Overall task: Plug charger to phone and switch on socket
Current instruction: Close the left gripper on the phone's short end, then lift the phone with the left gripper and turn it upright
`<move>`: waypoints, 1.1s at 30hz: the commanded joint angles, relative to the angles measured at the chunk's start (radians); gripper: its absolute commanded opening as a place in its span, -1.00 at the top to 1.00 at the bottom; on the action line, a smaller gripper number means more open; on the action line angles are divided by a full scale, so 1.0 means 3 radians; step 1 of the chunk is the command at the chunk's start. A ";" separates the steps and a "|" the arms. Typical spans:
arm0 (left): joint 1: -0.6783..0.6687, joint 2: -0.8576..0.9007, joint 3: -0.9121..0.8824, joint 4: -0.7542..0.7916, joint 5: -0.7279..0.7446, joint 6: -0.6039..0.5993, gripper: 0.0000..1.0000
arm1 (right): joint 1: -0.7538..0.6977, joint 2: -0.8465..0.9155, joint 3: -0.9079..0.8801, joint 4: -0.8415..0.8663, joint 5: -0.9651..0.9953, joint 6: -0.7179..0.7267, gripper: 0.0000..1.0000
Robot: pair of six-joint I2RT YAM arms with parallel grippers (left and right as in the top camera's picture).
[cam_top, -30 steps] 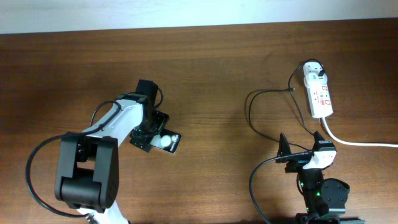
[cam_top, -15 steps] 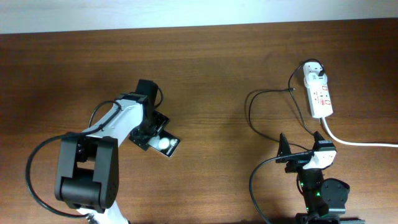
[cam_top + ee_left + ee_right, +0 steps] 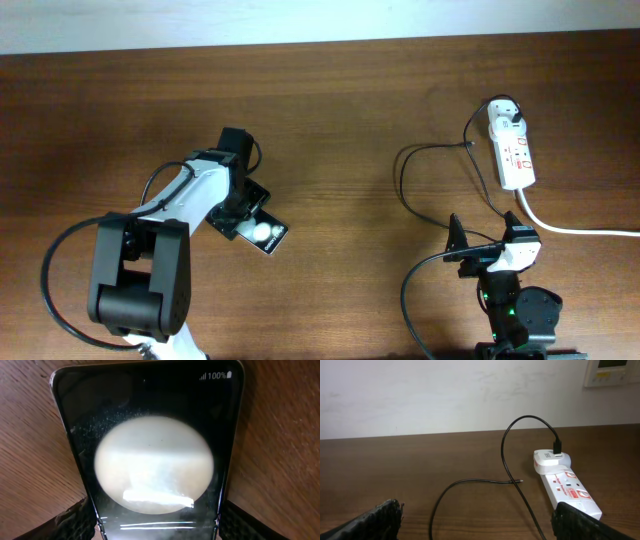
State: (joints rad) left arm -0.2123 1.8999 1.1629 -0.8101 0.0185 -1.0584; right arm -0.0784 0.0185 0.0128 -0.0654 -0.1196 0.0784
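Note:
The phone (image 3: 264, 233) lies flat on the wooden table, its glossy black face showing a white glare. In the left wrist view the phone (image 3: 150, 420) fills the frame, with "100%" at its top. My left gripper (image 3: 243, 217) (image 3: 159, 527) is shut on the phone's middle, a finger on each long edge. The socket (image 3: 513, 150) (image 3: 568, 487) lies at the far right with its adapter (image 3: 507, 118) plugged in. The charger's black cable (image 3: 401, 180) loops across the table, its plug tip (image 3: 472, 145) (image 3: 520, 480) lying free. My right gripper (image 3: 482, 250) (image 3: 477, 525) is open and empty, short of the cable.
A thick white cord (image 3: 575, 229) runs from the socket to the right edge. A white wall (image 3: 445, 395) stands behind the table's far edge. The right arm's own black cable curves at the bottom right (image 3: 410, 290).
The phone has turned a little and slid slightly down-left in my left gripper. The right arm, cable and socket have not moved.

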 commanded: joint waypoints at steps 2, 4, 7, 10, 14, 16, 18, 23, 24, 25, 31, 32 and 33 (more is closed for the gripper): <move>-0.0004 0.0056 -0.0058 0.0022 0.0075 0.0278 -0.40 | 0.0027 -0.0011 -0.0024 -0.0006 0.0025 0.0017 -0.97; -0.0005 0.0056 -0.0058 0.0017 0.0076 0.0577 -0.42 | 0.0027 -0.0011 -0.0024 -0.0006 0.0027 0.0017 -0.97; -0.0004 0.0056 -0.0060 -0.0070 0.0076 0.0618 -0.36 | 0.0027 -0.0011 -0.0024 -0.0006 0.0027 0.0017 -0.97; -0.0004 0.0056 -0.0038 -0.0097 0.0080 0.0786 -0.32 | 0.0027 -0.0011 -0.0024 -0.0006 0.0025 0.0017 -0.97; -0.0004 0.0048 0.0373 -0.0518 0.0074 0.1090 -0.33 | 0.0027 -0.0011 -0.0024 -0.0006 0.0025 0.0018 -0.97; -0.0004 0.0032 0.0646 -0.0711 0.0074 0.1186 -0.31 | 0.0027 -0.0011 -0.0024 -0.0006 0.0027 0.0017 -0.97; -0.0004 0.0001 0.0919 -0.0926 0.0072 0.1189 -0.28 | 0.0027 -0.0013 -0.0024 -0.0006 0.0025 0.0017 -0.97; -0.0004 -0.0277 0.1298 -0.1344 0.0064 0.1255 -0.29 | 0.0027 -0.0013 -0.0024 -0.0006 0.0027 0.0018 -0.97; -0.0004 -0.0387 0.1329 -0.1403 0.0064 0.1264 -0.29 | 0.0027 -0.0011 -0.0024 -0.0006 0.0025 0.0017 -0.97; -0.0004 -0.0525 0.1348 -0.1456 0.0064 0.1264 -0.30 | 0.0027 -0.0011 -0.0024 -0.0006 0.0025 0.0017 -0.97; -0.0004 -0.1598 0.1350 -0.1787 0.0065 0.1264 -0.31 | 0.0027 -0.0011 -0.0024 -0.0006 0.0025 0.0017 -0.97; -0.0004 -0.1816 0.1350 -0.1877 0.0065 0.1263 -0.32 | 0.0027 -0.0011 -0.0024 -0.0006 0.0025 0.0017 -0.97; -0.0004 -0.1977 0.1350 -0.1966 0.0065 0.1263 -0.30 | 0.0027 -0.0011 -0.0024 -0.0006 0.0025 0.0017 -0.97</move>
State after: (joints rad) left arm -0.2123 1.4254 1.5433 -1.3609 0.0372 -0.6956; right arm -0.0784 0.0189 0.0128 -0.0654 -0.1196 0.0788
